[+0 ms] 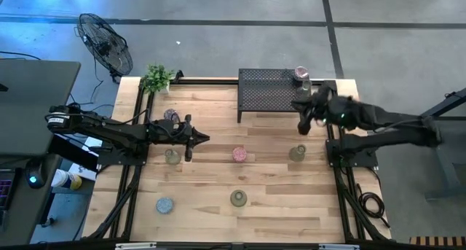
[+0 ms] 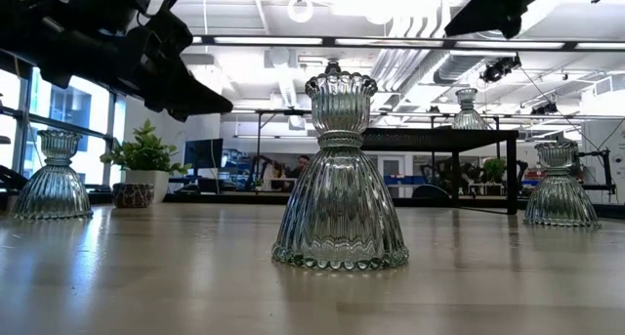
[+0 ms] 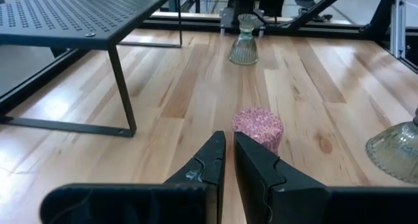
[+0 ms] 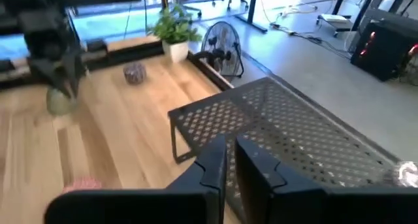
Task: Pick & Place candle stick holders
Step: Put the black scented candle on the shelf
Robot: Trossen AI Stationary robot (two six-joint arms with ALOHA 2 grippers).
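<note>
Wood table (image 1: 218, 199), mesh rack (image 1: 273, 90), floor fan (image 1: 105, 42)

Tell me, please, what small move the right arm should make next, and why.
Probably open the right end effector and swing toward the olive holder on the table. Its fingers are shut and empty, it hangs by the black rack, where one holder already stands, and others wait on the table.

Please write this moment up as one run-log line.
left tool: shut, empty, facing pink holder | right tool: shut, empty, above black mesh rack | clear holder on rack
</note>
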